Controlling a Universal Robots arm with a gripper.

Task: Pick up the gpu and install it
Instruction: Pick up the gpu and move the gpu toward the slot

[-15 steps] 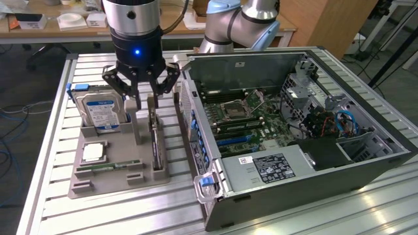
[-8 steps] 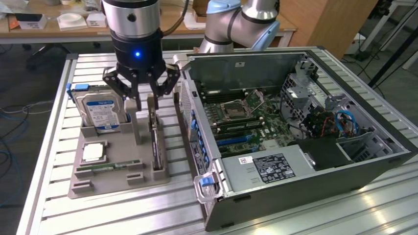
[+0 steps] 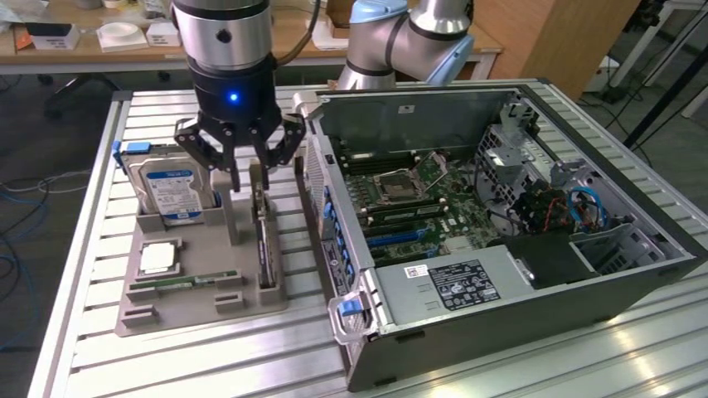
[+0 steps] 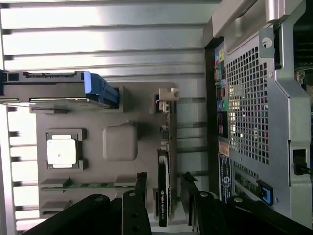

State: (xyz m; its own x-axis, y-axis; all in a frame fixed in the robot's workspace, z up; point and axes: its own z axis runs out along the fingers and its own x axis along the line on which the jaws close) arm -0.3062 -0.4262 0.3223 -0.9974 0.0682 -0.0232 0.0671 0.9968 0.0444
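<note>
The gpu (image 3: pixel 264 245) is a thin dark card standing on edge in a slot of the grey tray (image 3: pixel 199 311). Its pale metal bracket is at the far end. My gripper (image 3: pixel 249 172) hangs right over the card's far half and is open. In the wrist view the gpu (image 4: pixel 164 196) runs between the two black fingers (image 4: pixel 139 196), with a gap on each side and no contact. The card's lower edge is hidden in the tray slot (image 4: pixel 142 122).
The tray also holds a silver blue-labelled hard drive (image 3: pixel 172 189), a processor chip (image 3: pixel 158 258) and a green memory stick (image 3: pixel 182 283). The open computer case (image 3: pixel 498 274) lies just to the exterior view's right, its motherboard (image 3: pixel 426 207) exposed. All of it rests on a slatted metal table (image 3: pixel 99 249).
</note>
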